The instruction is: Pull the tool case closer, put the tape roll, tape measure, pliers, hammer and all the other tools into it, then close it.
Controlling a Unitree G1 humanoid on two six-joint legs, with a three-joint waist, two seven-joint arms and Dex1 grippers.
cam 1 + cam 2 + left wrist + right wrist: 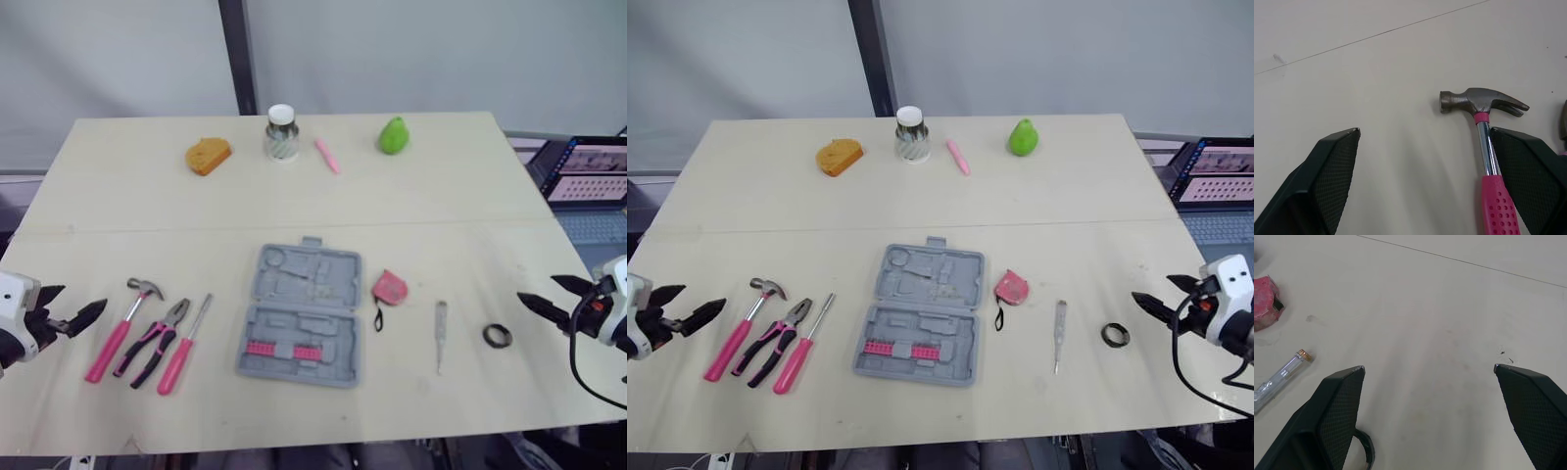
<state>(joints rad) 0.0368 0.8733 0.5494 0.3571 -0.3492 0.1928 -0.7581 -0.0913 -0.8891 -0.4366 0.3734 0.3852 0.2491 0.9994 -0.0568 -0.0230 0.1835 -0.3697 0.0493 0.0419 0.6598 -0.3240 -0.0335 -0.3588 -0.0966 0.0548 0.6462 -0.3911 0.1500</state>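
The left pincer (74,302) gapes wide and empty beside the hammer (120,333), whose handle is partly covered by one finger in the wrist view. The right pincer (537,288), equally wide and empty, hangs near the tape roll (498,336). The open tool case (302,313) lies mid-worktop (118,206), between the pliers (157,343) and the tape measure (389,287).

Left end effector (83,297), right end effector (537,287) — both agape, seemingly hovering.

Orange-brown bread slice, white-lidded jar (281,133) (upright): far ahead of left gripper (78,299). Pink pen (327,155), green pear (394,135): far ahead of right gripper (537,288), pear nearer its side. Open laptop (588,181): just beyond right gripper, off table (441,206).
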